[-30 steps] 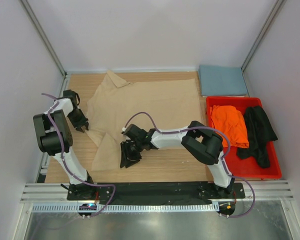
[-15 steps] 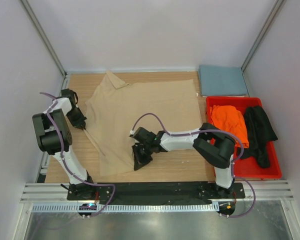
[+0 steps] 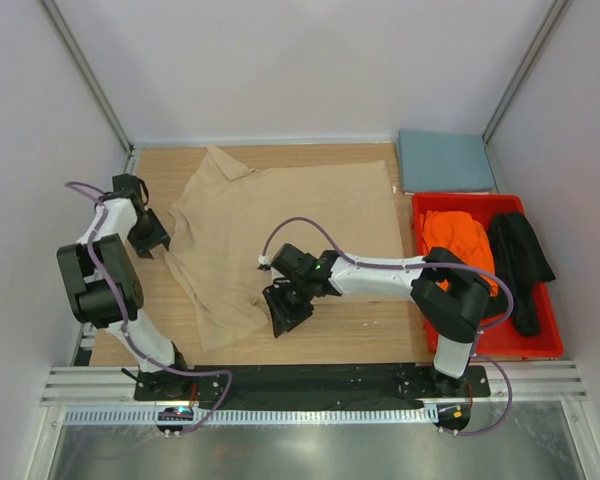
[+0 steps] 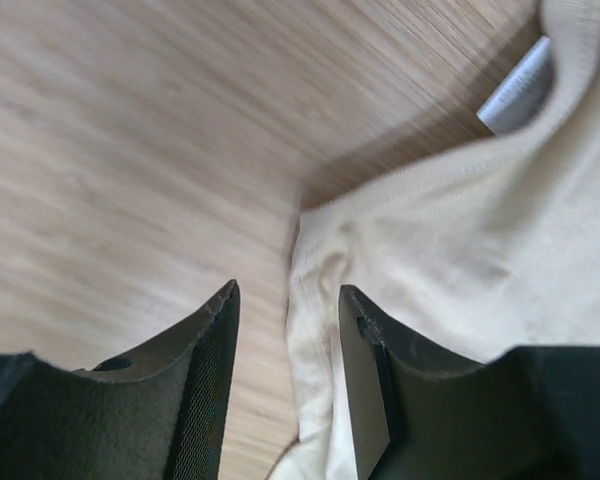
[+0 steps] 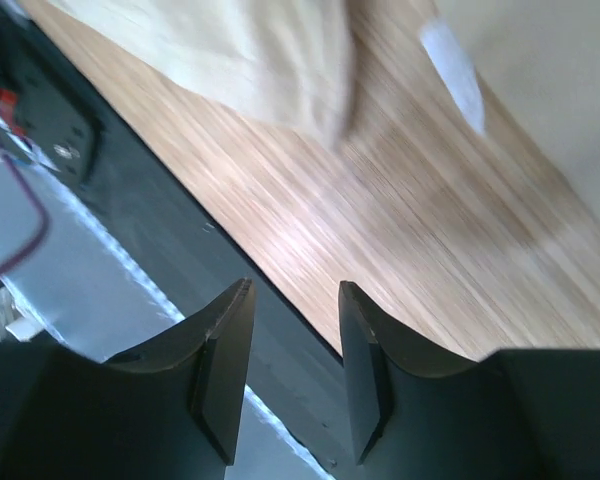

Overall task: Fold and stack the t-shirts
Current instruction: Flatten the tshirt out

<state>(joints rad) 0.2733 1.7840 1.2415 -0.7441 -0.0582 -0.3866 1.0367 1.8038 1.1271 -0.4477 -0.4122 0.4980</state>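
A tan t-shirt point(image 3: 280, 215) lies spread flat across the wooden table point(image 3: 370, 320). My left gripper point(image 3: 150, 240) is at its left sleeve edge. In the left wrist view this gripper point(image 4: 287, 290) stands open, with the rumpled edge of the tan cloth point(image 4: 460, 260) lying under the gap, not pinched. My right gripper point(image 3: 283, 315) hovers at the shirt's near hem. It is open point(image 5: 295, 285) and empty above the table's front edge, the hem point(image 5: 260, 60) lying beyond its tips. An orange t-shirt point(image 3: 460, 245) and a black one point(image 3: 515, 265) sit in the bin. A flat blue-grey box or board lies at the back right.
The red plastic bin point(image 3: 485, 350) stands on the right side of the table. White enclosure walls close in the left, back and right. A black base plate point(image 3: 300, 380) with both arm mounts runs along the near edge.
The shirt's folded lower-left flap has been pulled out flat. Both grippers shut and then opened again, letting go of the cloth. The left gripper moved back and left; the right shifted slightly right.
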